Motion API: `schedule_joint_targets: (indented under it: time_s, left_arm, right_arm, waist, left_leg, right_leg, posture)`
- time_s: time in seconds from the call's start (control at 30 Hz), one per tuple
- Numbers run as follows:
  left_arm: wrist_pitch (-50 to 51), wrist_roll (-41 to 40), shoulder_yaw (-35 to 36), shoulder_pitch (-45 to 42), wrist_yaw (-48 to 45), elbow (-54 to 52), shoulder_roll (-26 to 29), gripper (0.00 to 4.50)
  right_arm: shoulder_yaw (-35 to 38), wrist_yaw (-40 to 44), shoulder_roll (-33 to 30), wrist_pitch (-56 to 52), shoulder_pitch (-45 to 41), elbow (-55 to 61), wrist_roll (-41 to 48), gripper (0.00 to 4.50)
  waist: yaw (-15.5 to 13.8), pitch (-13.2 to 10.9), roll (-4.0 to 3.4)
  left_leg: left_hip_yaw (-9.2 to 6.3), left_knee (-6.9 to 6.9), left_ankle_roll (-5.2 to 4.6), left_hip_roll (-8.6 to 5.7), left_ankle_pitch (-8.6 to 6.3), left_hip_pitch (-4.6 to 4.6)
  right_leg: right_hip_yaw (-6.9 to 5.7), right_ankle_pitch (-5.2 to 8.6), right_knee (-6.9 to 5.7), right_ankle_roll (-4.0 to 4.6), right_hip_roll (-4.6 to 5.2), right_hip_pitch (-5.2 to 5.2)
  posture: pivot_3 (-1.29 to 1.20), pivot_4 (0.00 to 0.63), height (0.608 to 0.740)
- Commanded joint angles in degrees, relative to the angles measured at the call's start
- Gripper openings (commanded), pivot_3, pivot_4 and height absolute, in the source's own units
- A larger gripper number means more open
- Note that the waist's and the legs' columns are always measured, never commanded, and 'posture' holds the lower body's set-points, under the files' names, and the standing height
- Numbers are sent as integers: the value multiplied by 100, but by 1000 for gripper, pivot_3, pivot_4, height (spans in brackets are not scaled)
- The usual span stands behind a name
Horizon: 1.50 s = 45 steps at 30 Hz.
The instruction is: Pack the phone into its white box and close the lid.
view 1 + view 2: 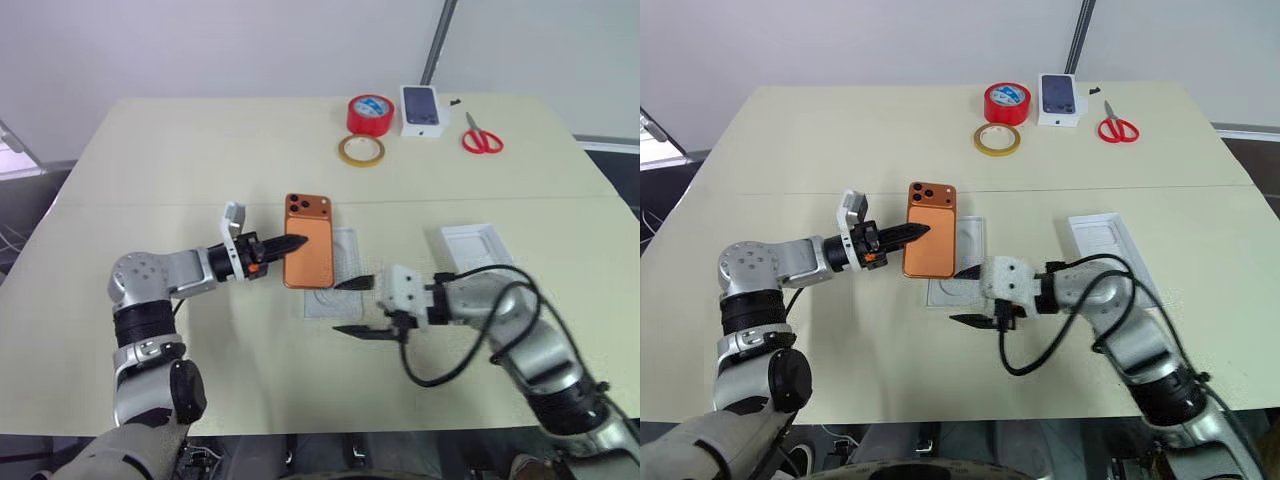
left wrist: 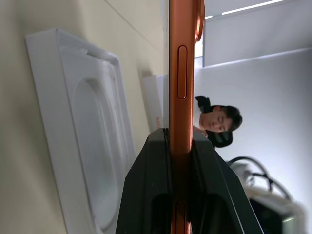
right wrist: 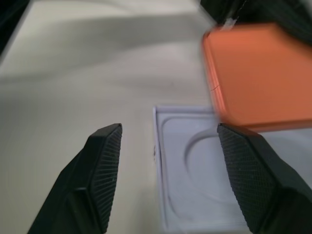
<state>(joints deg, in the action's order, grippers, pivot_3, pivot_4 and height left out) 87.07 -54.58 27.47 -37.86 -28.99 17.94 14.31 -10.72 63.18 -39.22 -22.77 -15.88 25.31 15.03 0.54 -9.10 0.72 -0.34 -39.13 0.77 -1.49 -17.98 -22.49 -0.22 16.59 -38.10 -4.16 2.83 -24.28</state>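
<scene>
The pale cream bench (image 1: 200, 160) carries everything, a seam running across it about midway. Near its centre lies the white box (image 1: 345, 262), open, its moulded inner tray facing up; in the left wrist view its low wall and oval recess (image 2: 92, 146) are plain. To the right of it, apart, lies a second shallow white tray-like piece (image 1: 478, 247), which may be the lid, partly behind the right arm's cable.

The phone (image 1: 307, 240) is copper-orange, back up, with its dark lens cluster at the far corner. It is held off the bench, over the left part of the white box, overlapping the box's left edge in the head views. The left gripper (image 1: 285, 244) has its fingers (image 2: 146, 195) clamped on the phone's near left edge; the wrist view shows the thin orange edge pinched between the two black fingers.

The right gripper (image 1: 358, 305) hangs just in front of the box's near edge, pointing toward the robot's left, its fingers (image 3: 100, 165) spread well apart with nothing between them. Its wrist view looks over the box's tray with the phone above it.

At the far edge sit a red tape roll (image 1: 370, 113), a flat yellowish tape ring (image 1: 361, 150) just in front of it, a small white box bearing a dark phone picture (image 1: 422, 110), and red-handled scissors (image 1: 481, 135).

A person (image 2: 217, 124) shows behind the bench in the left wrist view.
</scene>
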Motion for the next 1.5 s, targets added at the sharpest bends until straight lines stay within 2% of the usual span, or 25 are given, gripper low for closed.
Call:
schedule_joint_targets:
  time_s: [0.03, 0.13, 0.23, 0.53, 0.83, 1.13, 1.27, 1.37, 1.43, 1.5]
  left_arm:
    - [-113, -84, -152, 48, -232, -156, 53, 0]
    - [-165, -100, -253, 145, -258, -203, -10, 0]
    - [-191, -120, -333, 248, -221, -266, -104, 0]
    - [-264, -147, -468, 362, -168, -257, -281, 0]
    - [-400, -32, -810, 454, -260, -575, -213, 4231]
    - [-309, -115, -1089, 548, -554, -1259, 568, 4231]
    - [-959, 275, -1476, 546, -806, -1607, 1064, 4231]
    - [-2540, 1374, -2185, 607, -973, -1660, 1363, 3356]
    - [-4098, 2269, -2758, 784, -1367, -1579, 1505, 2406]
    - [-4869, 2638, -2974, 877, -1608, -1364, 1489, 1381]
  right_arm:
    - [518, 165, -517, 318, 310, -186, 27, 3379]
    - [827, -31, -717, 744, 318, -892, -177, 3379]
    - [1033, -323, -511, 965, 76, -1470, -141, 3379]
    - [892, -383, -271, 1173, -32, -1703, -177, 3379]
    - [725, -423, -181, 1287, -158, -1806, -291, 3411]
    - [599, -484, -52, 1345, -221, -1894, -361, 3411]
    - [574, -561, 47, 1293, -281, -1916, -368, 3411]
    - [614, -561, 83, 1096, -311, -1943, -225, 2475]
    - [534, -719, 143, 1278, -324, -2017, -434, 1499]
    - [432, -801, 185, 1373, -344, -2088, -588, 471]
  waist:
    - [-8, 0, 0]
    - [-13, -1, 1]
    - [13, -1, 1]
    - [-10, -1, 1]
    - [-6, 1, -1]
    - [5, 1, -1]
    - [6, 1, -2]
    - [4, 1, -2]
    - [1, 1, -3]
    - [-2, 2, -3]
  left_leg:
    - [0, 0, 0, 0, 0, 0]
    - [1, -1, -3, 0, -2, 0]
    - [2, -1, -2, 1, 0, 1]
    - [3, -3, 1, 5, 2, 2]
    - [3, -5, 1, 5, 2, 4]
    - [2, -5, 2, 6, 2, 6]
    - [2, -5, 2, 5, 2, 7]
    - [2, -5, 2, 5, 3, 7]
    - [2, -4, 2, 5, 3, 7]
    - [3, -2, 2, 5, 2, 6]
  right_leg:
    - [0, 0, 1, 0, 0, 0]
    - [1, 0, 3, 0, 1, 5]
    - [1, 0, 1, 0, 0, 4]
    - [1, 0, -1, 0, -5, 4]
    - [1, 0, -2, 0, -5, 7]
    - [1, 0, -4, 0, -5, 8]
    - [1, 0, -4, 0, -5, 8]
    - [1, 0, -3, 0, -4, 9]
    - [1, 0, -1, 1, -4, 9]
    - [1, 0, 3, 1, -4, 8]
  posture:
    - [0, 150, 740]
    - [0, 150, 740]
    - [0, 150, 740]
    - [0, 150, 740]
    - [0, 150, 740]
    - [0, 150, 740]
    - [0, 150, 740]
    - [0, 150, 740]
    - [0, 150, 740]
    - [0, 150, 740]
